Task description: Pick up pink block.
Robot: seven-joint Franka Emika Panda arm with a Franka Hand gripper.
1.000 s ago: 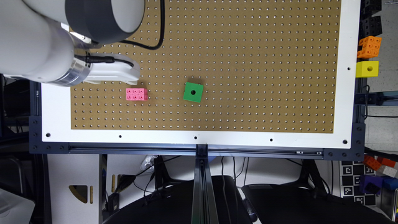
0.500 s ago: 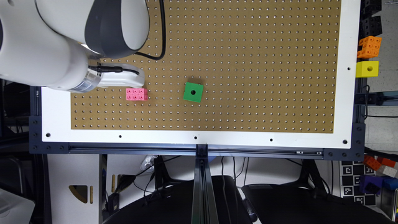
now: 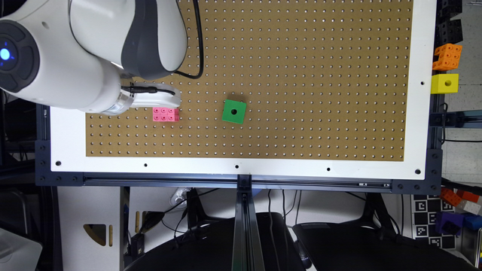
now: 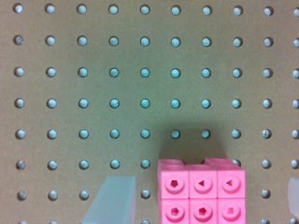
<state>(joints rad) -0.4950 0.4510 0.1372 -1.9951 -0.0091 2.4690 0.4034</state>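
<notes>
The pink block (image 3: 165, 114) lies flat on the brown pegboard (image 3: 301, 56), toward the exterior view's left, its grid of small cubes with holes facing up. The white gripper (image 3: 158, 98) hangs well above it, its edge just overlapping the block's far side. In the wrist view the pink block (image 4: 201, 193) sits low in the picture between the two translucent fingers (image 4: 114, 200), which stand wide apart and touch nothing. The gripper (image 4: 203, 205) is open.
A green single-hole cube (image 3: 234, 111) rests on the pegboard to the exterior view's right of the pink block. Off the board at the far right sit an orange multi-cube block (image 3: 447, 56) and a yellow cube (image 3: 444, 83). The white border (image 3: 241, 167) frames the board.
The arm has swung toward the exterior view's right and slightly toward the block, bringing the gripper lower and nearly over it, still well above it. The blocks have not moved.
</notes>
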